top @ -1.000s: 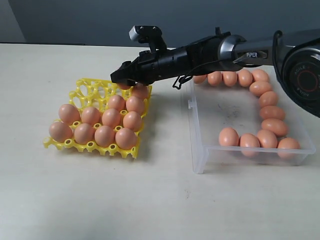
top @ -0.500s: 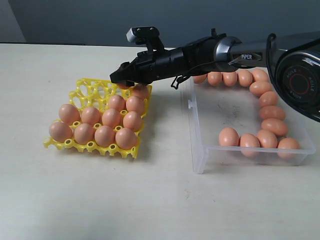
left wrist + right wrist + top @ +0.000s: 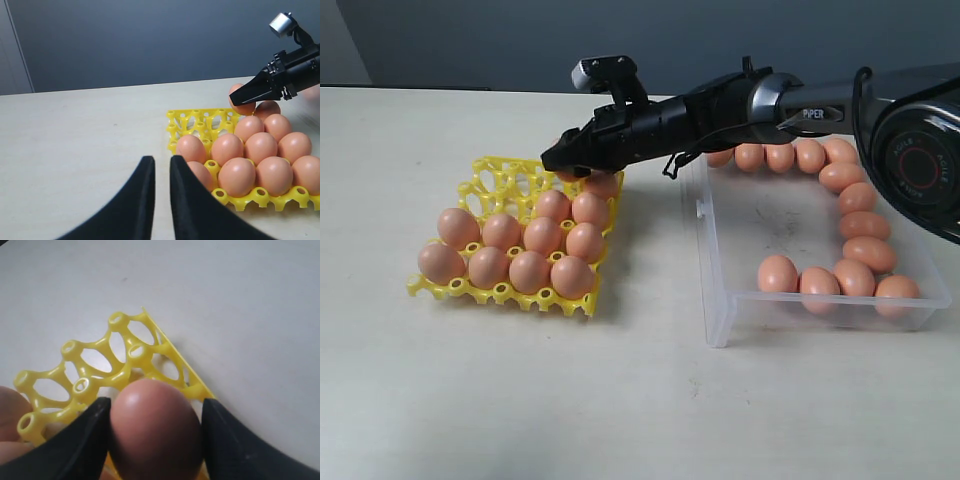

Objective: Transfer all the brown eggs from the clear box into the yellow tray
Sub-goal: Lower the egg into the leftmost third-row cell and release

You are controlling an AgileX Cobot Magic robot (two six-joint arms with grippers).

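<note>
roughly halfway through, judging by the counts. eleven brown eggs (image 3: pixel 528 270) already seated in the yellow tray (image 3: pixel 498 176) on the left of the worktop (image 3: pixel 620 400): the two near rows full, two more in the third row, one at the far right corner. right gripper (image 3: pixel 563 160) stretched across from the right, hovering just above the tray's far row, jaws spread wide and clamped on a held egg (image 3: pixel 152 427) not yet set down, bare cups just beside it. left gripper (image 3: pixel 161 167) out of the exterior view, facing the tray across bare worktop, nearly closed to a thin slit, holding nothing. about a dozen eggs left in the clear box (image 3: pixel 718 300) on the right, lined along its far, right and near walls. only a handful of bare cups visible, so probably not room for every egg.
</note>
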